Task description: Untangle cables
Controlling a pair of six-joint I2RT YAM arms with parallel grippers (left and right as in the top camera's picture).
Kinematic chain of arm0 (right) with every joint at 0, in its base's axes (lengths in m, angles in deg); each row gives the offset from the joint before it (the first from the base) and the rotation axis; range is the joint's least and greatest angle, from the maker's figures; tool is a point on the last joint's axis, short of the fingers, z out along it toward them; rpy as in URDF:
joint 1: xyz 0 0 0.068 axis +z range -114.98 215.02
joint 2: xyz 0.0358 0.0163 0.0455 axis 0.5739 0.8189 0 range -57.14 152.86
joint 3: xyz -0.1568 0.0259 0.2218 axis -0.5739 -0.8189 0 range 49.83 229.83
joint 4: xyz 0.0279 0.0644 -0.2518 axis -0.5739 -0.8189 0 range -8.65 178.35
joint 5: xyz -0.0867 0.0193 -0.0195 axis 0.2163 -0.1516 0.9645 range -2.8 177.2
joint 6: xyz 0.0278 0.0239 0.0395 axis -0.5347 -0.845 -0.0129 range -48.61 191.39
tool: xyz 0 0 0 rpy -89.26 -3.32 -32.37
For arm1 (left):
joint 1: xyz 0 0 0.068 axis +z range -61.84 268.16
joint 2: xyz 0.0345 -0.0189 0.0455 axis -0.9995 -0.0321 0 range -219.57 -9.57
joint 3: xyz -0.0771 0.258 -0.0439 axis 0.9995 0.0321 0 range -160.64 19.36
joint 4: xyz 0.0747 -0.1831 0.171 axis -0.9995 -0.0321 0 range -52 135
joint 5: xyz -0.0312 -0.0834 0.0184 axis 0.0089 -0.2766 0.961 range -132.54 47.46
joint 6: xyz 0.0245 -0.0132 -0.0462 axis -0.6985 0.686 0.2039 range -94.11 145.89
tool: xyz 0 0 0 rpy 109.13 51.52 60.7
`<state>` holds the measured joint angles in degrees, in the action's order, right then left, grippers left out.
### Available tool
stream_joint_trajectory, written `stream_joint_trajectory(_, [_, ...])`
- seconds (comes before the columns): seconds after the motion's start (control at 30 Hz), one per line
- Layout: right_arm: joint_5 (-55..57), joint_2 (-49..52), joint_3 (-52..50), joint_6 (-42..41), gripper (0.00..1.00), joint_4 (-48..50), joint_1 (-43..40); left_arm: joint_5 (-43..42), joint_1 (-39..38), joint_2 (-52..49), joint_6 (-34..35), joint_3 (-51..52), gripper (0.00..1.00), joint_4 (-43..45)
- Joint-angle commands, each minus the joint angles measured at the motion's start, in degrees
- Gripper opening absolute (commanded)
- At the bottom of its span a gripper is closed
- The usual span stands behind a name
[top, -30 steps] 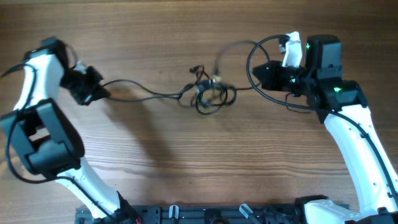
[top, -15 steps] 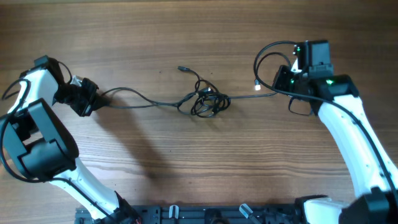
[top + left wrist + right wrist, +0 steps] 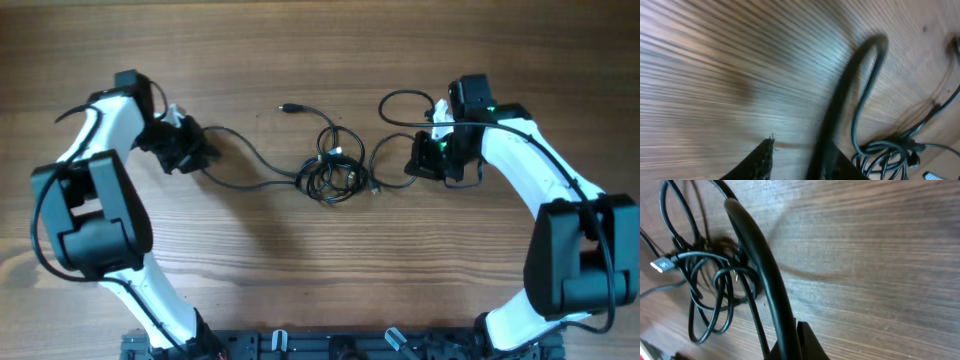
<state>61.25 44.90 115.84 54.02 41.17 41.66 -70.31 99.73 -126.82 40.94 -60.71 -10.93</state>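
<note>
A knot of thin black cables lies mid-table, and also shows in the left wrist view and the right wrist view. One free plug end lies behind it. My left gripper is left of the knot. In its wrist view the jaws stand apart, with a black cable strand lying against the right finger. My right gripper is just right of the knot. In its wrist view it is shut on a black cable that runs to the knot.
A slack loop of cable lies behind my right gripper. The wooden table stretches in front of the knot. Both arm bases stand at the near edge.
Both grippers have moved inward toward the knot. The cable runs that were stretched out have gone slack, and the knot has bunched up. The left jaws now show a gap.
</note>
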Motion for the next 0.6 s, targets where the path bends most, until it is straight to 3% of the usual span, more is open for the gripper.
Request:
stream_joint_trajectory(0.0, [-1.77, -1.03, 2.62, 2.49, 0.07, -1.57, -0.28, -0.20, -2.43, 1.14, -2.40, -0.33, 0.46, -0.68])
stream_joint_trajectory(0.07, [-1.79, -2.60, 6.25, 2.82, 0.19, -4.44, -0.28, -6.58, -2.69, 2.05, -8.44, -1.86, 0.54, -2.36])
stream_joint_trajectory(0.13, [-1.81, -3.17, 8.72, 3.69, 0.38, -7.15, -0.26, -12.11, -2.69, 3.69, -11.98, -2.86, 0.71, -3.96])
stream_joint_trajectory(0.2, [-1.97, -3.15, 8.87, 3.76, 0.68, -8.04, 0.28, -13.55, -2.75, 5.79, -12.07, -2.97, 0.84, -5.18])
stream_joint_trajectory(0.23, [-1.95, -3.04, 8.68, 3.82, 0.73, -8.44, 0.87, -13.55, -2.84, 6.58, -12.04, -2.97, 0.89, -6.23])
stream_joint_trajectory(0.47, [-0.81, -3.04, 8.59, 3.56, 0.73, -6.99, 7.45, -13.09, -5.57, 6.88, -11.98, -2.67, 0.81, -8.39])
stream_joint_trajectory(0.57, [4.90, -3.04, 8.59, -0.02, 0.73, -5.90, 11.37, -11.39, -8.07, 6.88, -11.37, -2.67, 0.75, -7.96])
